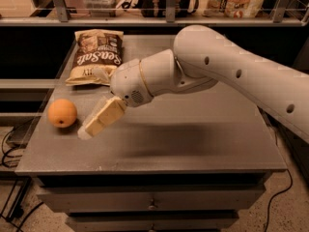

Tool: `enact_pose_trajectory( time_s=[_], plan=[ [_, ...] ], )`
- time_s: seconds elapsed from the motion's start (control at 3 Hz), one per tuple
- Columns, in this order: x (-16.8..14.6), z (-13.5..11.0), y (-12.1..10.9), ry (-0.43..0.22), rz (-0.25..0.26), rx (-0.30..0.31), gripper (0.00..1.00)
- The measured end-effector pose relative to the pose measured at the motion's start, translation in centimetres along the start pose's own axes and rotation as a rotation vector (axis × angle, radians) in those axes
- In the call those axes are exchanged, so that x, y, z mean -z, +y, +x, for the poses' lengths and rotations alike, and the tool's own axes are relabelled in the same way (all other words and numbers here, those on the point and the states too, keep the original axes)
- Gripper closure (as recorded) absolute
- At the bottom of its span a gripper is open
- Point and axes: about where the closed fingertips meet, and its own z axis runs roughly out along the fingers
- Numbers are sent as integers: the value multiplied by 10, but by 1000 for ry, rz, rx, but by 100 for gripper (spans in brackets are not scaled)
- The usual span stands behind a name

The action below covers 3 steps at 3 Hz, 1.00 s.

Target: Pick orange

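We see the claw (91,103) just right of the orange (62,113), its fingers (104,117) apart. A chip bag (96,54) lies farther back on the surface (193,144).

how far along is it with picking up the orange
Done: the claw is low over the table, close beside the orange. In hand: the approach; a small gap shows between them. Left: grasp the orange and lift it.
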Motion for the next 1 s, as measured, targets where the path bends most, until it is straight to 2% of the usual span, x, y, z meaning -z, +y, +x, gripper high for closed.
enact_pose_trajectory(
  time_s=[1.0],
  plan=[
    [-99,2,-18,-95,-108,-28,0]
  ],
)
